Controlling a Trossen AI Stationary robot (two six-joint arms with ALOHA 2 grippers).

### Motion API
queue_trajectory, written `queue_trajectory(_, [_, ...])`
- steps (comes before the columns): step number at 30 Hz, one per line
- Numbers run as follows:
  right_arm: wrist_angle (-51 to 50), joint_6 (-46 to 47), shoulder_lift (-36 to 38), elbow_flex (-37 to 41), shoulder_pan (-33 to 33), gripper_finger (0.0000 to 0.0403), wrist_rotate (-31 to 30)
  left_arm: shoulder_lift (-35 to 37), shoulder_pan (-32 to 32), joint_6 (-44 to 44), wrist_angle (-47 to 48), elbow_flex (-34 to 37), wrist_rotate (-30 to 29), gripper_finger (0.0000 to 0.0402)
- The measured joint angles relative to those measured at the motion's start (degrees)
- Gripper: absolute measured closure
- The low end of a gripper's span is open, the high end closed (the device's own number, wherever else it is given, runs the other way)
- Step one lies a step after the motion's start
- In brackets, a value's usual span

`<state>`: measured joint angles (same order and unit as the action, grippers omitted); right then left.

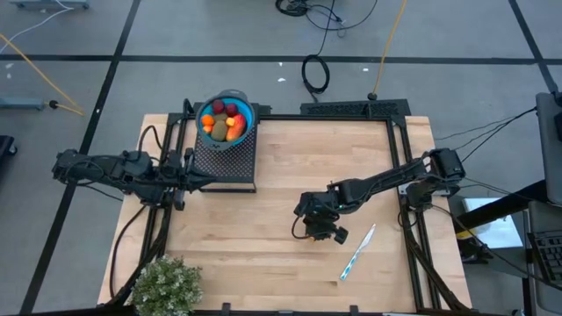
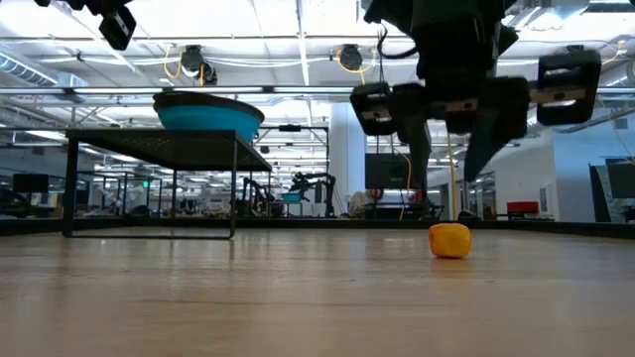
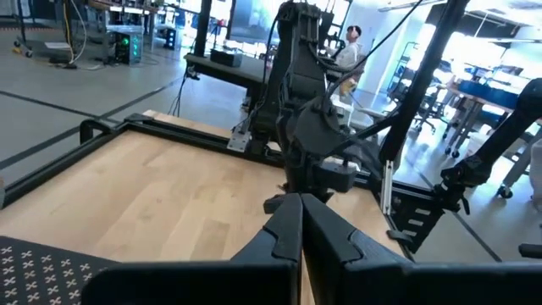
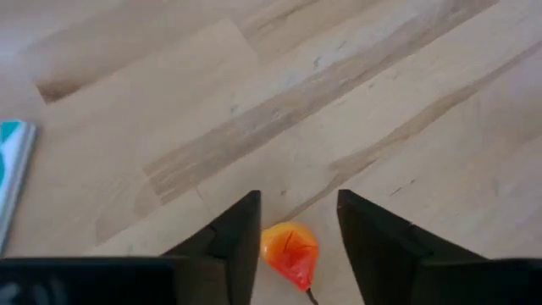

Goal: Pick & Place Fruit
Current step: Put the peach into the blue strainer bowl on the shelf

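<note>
A small orange fruit [image 2: 449, 240] is seen lying on the wooden table [image 1: 263, 246], directly below the right gripper [image 2: 448, 139]. In the low view the fruit is shown resting on the tabletop, with a clear gap between it and the gripper's fingertips above; no contact is visible. In the right wrist view the same fruit [image 4: 290, 252] is framed between the two dark fingers [image 4: 233, 237], which are held apart with the fruit untouched between them. From above, the right gripper [image 1: 318, 230] is placed over the middle of the table, just beside a white-and-blue knife [image 1: 357, 253].

The remaining fruit [image 1: 224, 121], red, orange and brown-green pieces, is gathered in a blue bowl [image 1: 248, 107] set on a black mesh stand [image 1: 226, 160] at the far left part of the table, well apart from the right gripper.

The left gripper [image 1: 204, 181] is parked beside the stand, its fingers [image 3: 288, 233] pressed together on nothing. A bushy green plant [image 1: 165, 285] is seen at the near left corner.
</note>
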<state>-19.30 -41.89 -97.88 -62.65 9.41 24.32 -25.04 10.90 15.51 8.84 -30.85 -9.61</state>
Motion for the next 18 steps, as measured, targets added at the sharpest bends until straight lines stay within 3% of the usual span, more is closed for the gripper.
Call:
queue_trajectory(7, [-0.3, 0.2, -2.5, 0.0, 0.0, 0.0212, 0.0, 0.0, 0.0, -0.2, 0.6, 0.0, 0.0, 0.0397])
queue_trajectory(18, [1.2, 0.2, -3.3, 0.7, -0.3, 0.0210, 0.0, 0.0, 0.0, -0.1, 0.9, 0.0, 0.0, 0.0396])
